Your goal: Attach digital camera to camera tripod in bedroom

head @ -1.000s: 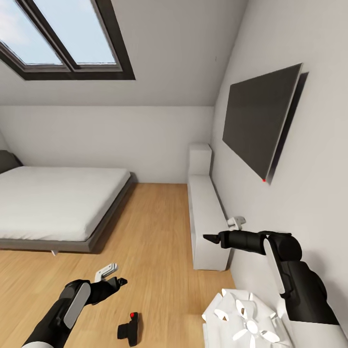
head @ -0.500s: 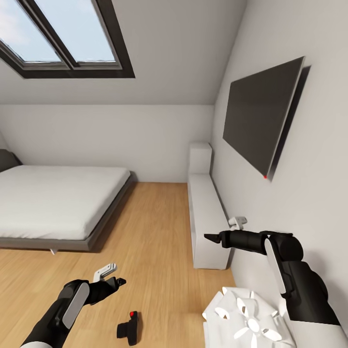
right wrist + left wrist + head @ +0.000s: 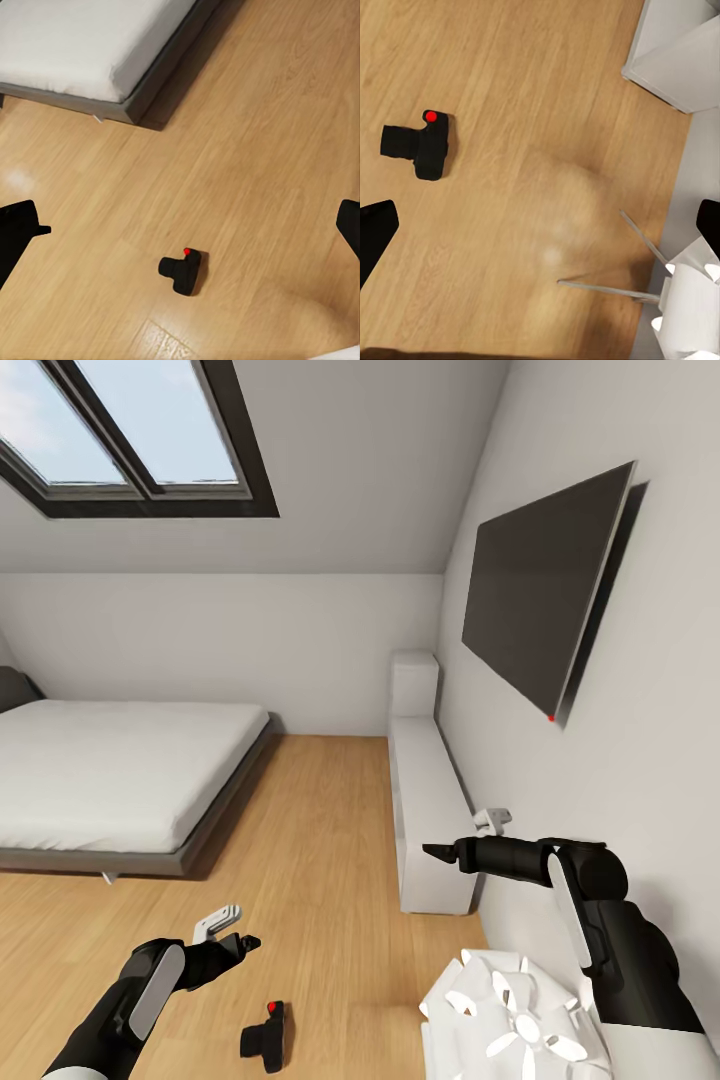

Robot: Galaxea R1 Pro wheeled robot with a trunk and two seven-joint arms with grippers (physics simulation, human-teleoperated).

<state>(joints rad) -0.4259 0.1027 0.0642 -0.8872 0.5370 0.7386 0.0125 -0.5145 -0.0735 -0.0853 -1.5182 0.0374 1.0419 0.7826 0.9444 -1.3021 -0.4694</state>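
We see the small black digital camera (image 3: 265,1042) with a red round button on top lying on the light wood plank floor (image 3: 320,840) of the white-walled bedroom, near the lower edge of the head view and apart from everything else. Our left gripper (image 3: 240,943) hangs above the floor just up and to the left of it, empty; its dark fingertips (image 3: 375,229) sit at opposite edges of the left wrist view, so it stands wide. Our right gripper (image 3: 432,851) is held out level beside the low white shelf unit (image 3: 425,800) along the wall, also empty and spread wide. The grey-framed bed with a white mattress (image 3: 110,780) lies at left. A dark flat wall screen (image 3: 540,600) hangs above the shelf.
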